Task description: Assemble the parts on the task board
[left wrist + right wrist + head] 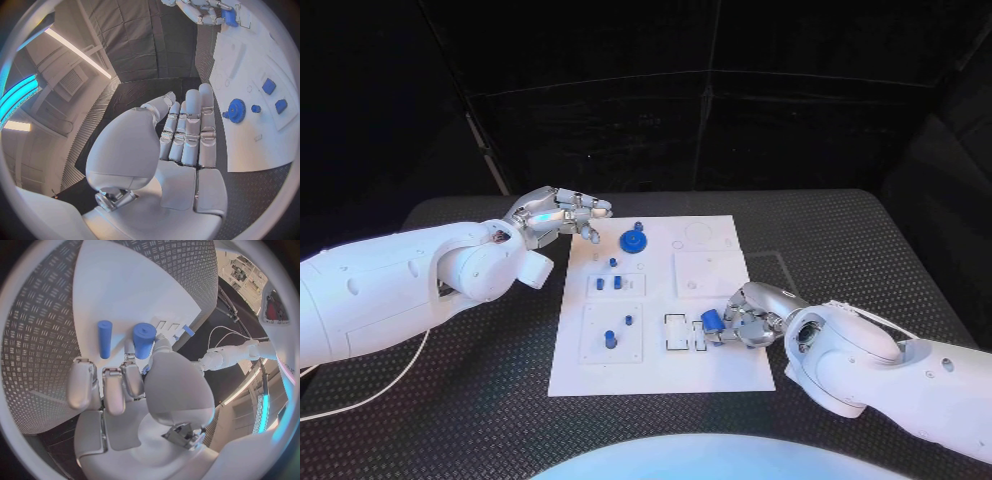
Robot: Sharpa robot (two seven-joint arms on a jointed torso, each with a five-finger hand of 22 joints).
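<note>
Task board point(711, 372) – right hand point(744, 322) pinching blue cylinder point(711, 321), left hand point(560, 215) free

The task board point(711, 370) is white, its parts point(633, 240) blue, the table point(877, 250) black with a fine raised tread pattern, and both hands point(563, 213) silver on white arms point(387, 290).

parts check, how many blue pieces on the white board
8 visible: blue toothed gear and a small peg at the white task board's far end, small peg nearer, two blocks, two pegs lower left, one blue cylinder in the right hand. Others may hide under it.
</note>
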